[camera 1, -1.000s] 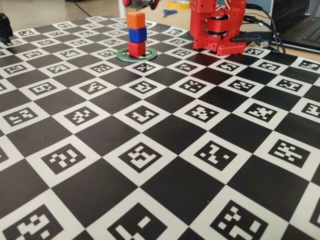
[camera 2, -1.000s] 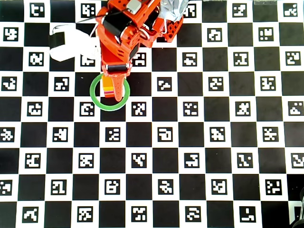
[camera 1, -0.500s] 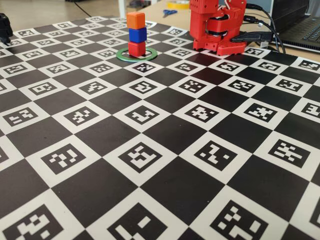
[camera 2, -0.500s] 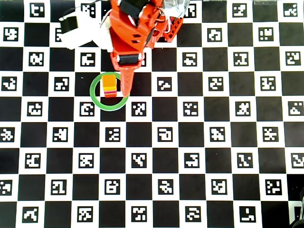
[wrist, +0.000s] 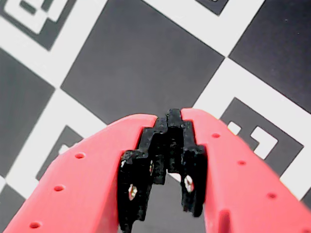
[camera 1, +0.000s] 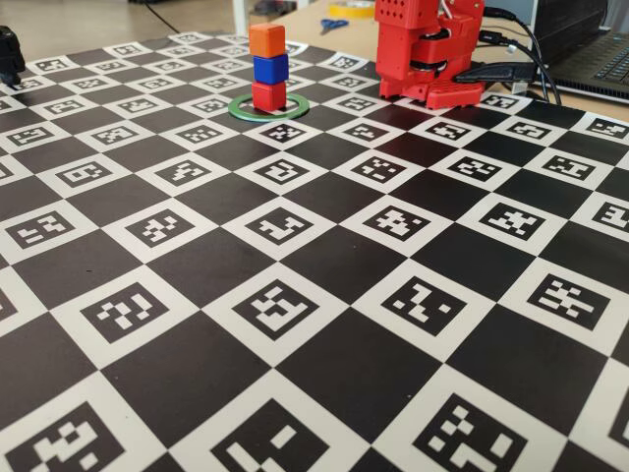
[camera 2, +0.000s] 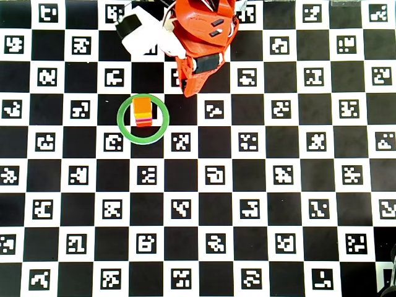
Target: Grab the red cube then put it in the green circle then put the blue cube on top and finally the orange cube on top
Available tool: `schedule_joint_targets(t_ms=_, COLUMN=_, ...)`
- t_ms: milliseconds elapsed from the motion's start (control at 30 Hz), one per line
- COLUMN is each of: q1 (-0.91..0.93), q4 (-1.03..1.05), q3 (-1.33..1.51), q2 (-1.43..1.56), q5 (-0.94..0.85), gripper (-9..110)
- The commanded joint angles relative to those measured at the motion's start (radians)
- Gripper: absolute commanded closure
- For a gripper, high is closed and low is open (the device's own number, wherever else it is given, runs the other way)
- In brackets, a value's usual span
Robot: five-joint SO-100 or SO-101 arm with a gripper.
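Overhead view: fingers (camera 2: 187, 93) now clear of the green circle (camera 2: 125, 131).

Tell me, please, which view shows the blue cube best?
The fixed view: the blue cube shows its full side there, between the orange cube and red cube. The overhead view hides it almost entirely under the orange cube; the wrist view misses it.
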Motion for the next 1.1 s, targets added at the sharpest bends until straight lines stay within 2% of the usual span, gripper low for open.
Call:
schedule_joint_targets(t_ms=0, q1=-0.017, q4=-0.060, q3=0.048, q2=0.035, q5=-0.038, gripper=107)
schedule_joint_targets(t_ms=300, q1=-0.186, q4=-0.195, q3=0.344, q2=0.133, q5=-0.146, gripper=107)
schedule_joint_targets(t_ms=533, q1=-0.222, q4=-0.284, q3=0.497, q2=0.170, q5=-0.218, gripper=107)
schedule_joint_targets(t_ms=833, q1=-0.247, q4=-0.342, q3=0.729, q2=0.245, q5=-0.426, gripper=107)
schedule_joint_targets(t_ms=1067, q1=-0.288, q4=-0.285, q3=0.867, q2=0.403, q5=-0.641, gripper=107)
